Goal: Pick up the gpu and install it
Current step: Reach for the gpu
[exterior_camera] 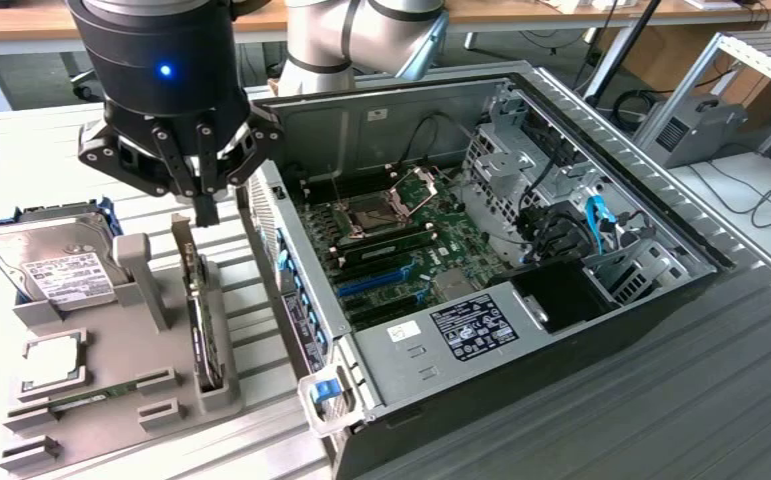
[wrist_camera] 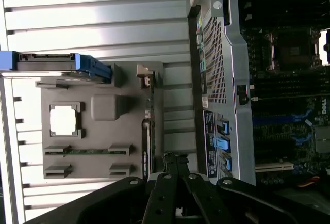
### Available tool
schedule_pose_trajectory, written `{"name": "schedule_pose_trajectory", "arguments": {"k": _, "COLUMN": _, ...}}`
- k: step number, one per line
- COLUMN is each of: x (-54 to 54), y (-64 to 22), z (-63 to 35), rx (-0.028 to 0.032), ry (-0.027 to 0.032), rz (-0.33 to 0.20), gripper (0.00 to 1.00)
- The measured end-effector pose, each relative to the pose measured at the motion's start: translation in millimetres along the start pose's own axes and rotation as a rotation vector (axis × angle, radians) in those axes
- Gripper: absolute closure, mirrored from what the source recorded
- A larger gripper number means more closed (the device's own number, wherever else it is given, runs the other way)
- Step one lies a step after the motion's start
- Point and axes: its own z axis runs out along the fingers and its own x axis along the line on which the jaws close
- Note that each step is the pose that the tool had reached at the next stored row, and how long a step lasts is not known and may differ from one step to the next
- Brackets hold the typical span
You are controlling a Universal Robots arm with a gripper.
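Observation:
The gpu [exterior_camera: 200, 305] stands on edge in a slot of the grey holder [exterior_camera: 118, 400], its silver bracket end uppermost. In the wrist view the gpu [wrist_camera: 147, 131] appears edge-on as a thin dark strip along the holder's side nearest the case. My gripper [exterior_camera: 205, 208] hangs just above the card's bracket end with its fingers pressed together and nothing between them. The wrist view has the gripper [wrist_camera: 174, 158] with its tips meeting close to the card's edge, apart from it.
The open computer case [exterior_camera: 625, 300] lies at the exterior view's right of the holder, motherboard and blue slots [exterior_camera: 378, 280] exposed. The holder also carries a hard drive in a blue frame [exterior_camera: 52, 262], a square chip [exterior_camera: 52, 360] and a memory stick [exterior_camera: 92, 393].

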Motion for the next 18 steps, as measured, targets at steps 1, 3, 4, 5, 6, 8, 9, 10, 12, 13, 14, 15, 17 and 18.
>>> {"name": "schedule_pose_trajectory", "arguments": {"k": 1, "x": 0.0, "y": -0.3, "z": 0.0, "rx": -0.0001, "ry": 0.0, "rz": 0.0, "gripper": 0.89}}
{"name": "schedule_pose_trajectory", "arguments": {"k": 3, "x": -0.1, "y": -1.0, "z": 0.1, "rx": -0.0001, "ry": -0.0001, "rz": 0.0, "gripper": 0.89}}
{"name": "schedule_pose_trajectory", "arguments": {"k": 4, "x": -0.1, "y": -1.3, "z": 0.1, "rx": -0.0001, "ry": -0.0001, "rz": 0.0, "gripper": 0.89}}
{"name": "schedule_pose_trajectory", "arguments": {"k": 5, "x": -0.1, "y": -1.6, "z": 0.1, "rx": 0.0, "ry": 0.0, "rz": 0.0, "gripper": 0.89}}
{"name": "schedule_pose_trajectory", "arguments": {"k": 6, "x": -0.1, "y": -2.0, "z": 0.1, "rx": 0.0, "ry": 0.0, "rz": 0.0, "gripper": 0.89}}
{"name": "schedule_pose_trajectory", "arguments": {"k": 8, "x": -0.2, "y": -3.0, "z": 0.1, "rx": 0.0, "ry": 0.0, "rz": 0.0, "gripper": 0.89}}
{"name": "schedule_pose_trajectory", "arguments": {"k": 9, "x": -0.3, "y": -3.5, "z": 0.1, "rx": 0.0, "ry": 0.0, "rz": 0.0, "gripper": 0.89}}
{"name": "schedule_pose_trajectory", "arguments": {"k": 10, "x": -0.3, "y": -3.9, "z": 0.2, "rx": 0.0, "ry": 0.0, "rz": 0.0, "gripper": 0.89}}
{"name": "schedule_pose_trajectory", "arguments": {"k": 12, "x": -0.3, "y": -4.4, "z": 0.2, "rx": -0.0001, "ry": 0.0, "rz": 0.0, "gripper": 0.89}}
{"name": "schedule_pose_trajectory", "arguments": {"k": 13, "x": -0.4, "y": -4.8, "z": 0.3, "rx": -0.0001, "ry": -0.0001, "rz": 0.0, "gripper": 0.89}}
{"name": "schedule_pose_trajectory", "arguments": {"k": 14, "x": -0.4, "y": -5.1, "z": 0.2, "rx": -0.0001, "ry": 0.0, "rz": 0.0, "gripper": 0.89}}
{"name": "schedule_pose_trajectory", "arguments": {"k": 15, "x": -0.4, "y": -5.4, "z": 0.3, "rx": 0.0, "ry": 0.0, "rz": 0.0, "gripper": 0.89}}
{"name": "schedule_pose_trajectory", "arguments": {"k": 17, "x": -0.5, "y": -6.0, "z": 0.3, "rx": -0.0001, "ry": 0.0, "rz": 0.0, "gripper": 0.89}}
{"name": "schedule_pose_trajectory", "arguments": {"k": 18, "x": -0.5, "y": -6.3, "z": 0.3, "rx": -0.0001, "ry": 0.0, "rz": 0.0, "gripper": 0.89}}
